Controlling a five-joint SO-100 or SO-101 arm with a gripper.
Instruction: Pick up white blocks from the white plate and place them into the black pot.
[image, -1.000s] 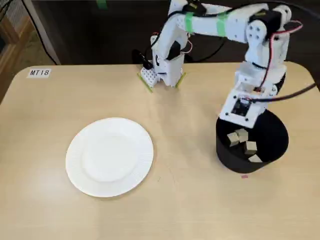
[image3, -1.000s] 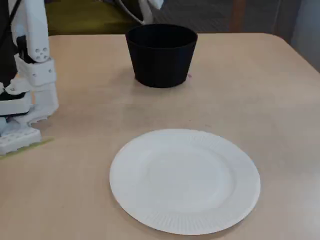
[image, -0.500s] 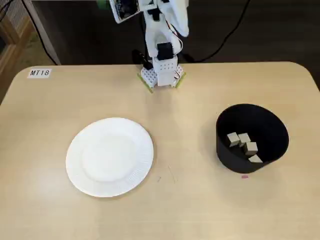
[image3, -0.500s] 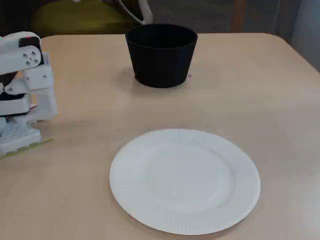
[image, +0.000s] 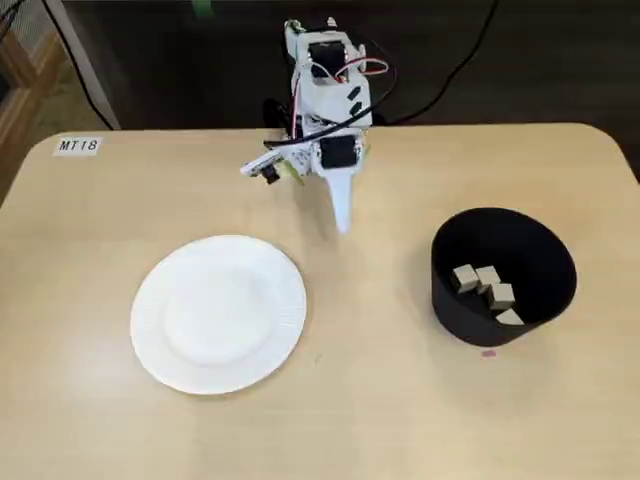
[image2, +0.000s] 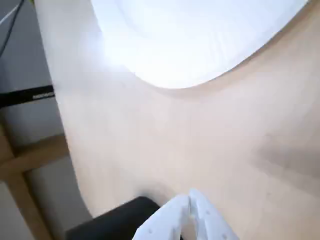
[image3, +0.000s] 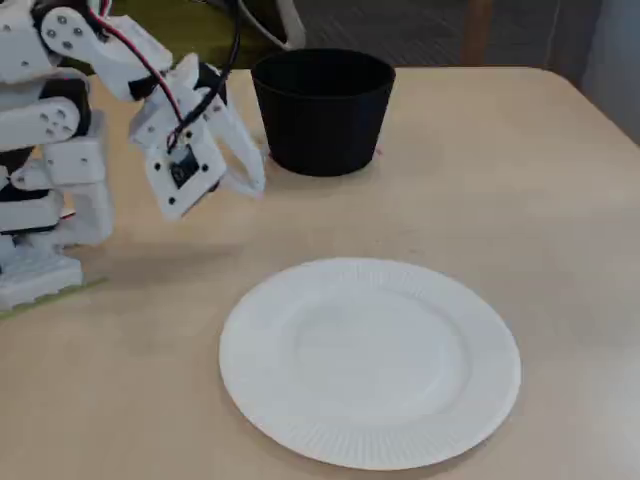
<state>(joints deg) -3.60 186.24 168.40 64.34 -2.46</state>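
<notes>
The white plate (image: 218, 313) lies at the table's front left with nothing on it; it also shows in the other fixed view (image3: 370, 360) and in the wrist view (image2: 200, 35). Several white blocks (image: 488, 277) lie inside the black pot (image: 545, 262) at the right. In a fixed view the pot (image3: 322, 120) stands at the back. My gripper (image: 342, 222) hangs shut and empty just above the table, in front of the arm's base, between plate and pot. The wrist view shows its fingertips (image2: 190, 199) pressed together, with the pot (image2: 112, 227) at the lower left.
The arm's base (image: 322, 150) stands at the table's back edge with cables behind it. A label reading MT18 (image: 78, 146) is stuck at the back left corner. A small pink mark (image: 489, 352) sits by the pot's foot.
A second ago the gripper hung over the pot. It then folded back above the base, and now it has swung down toward the table in front of the base.
</notes>
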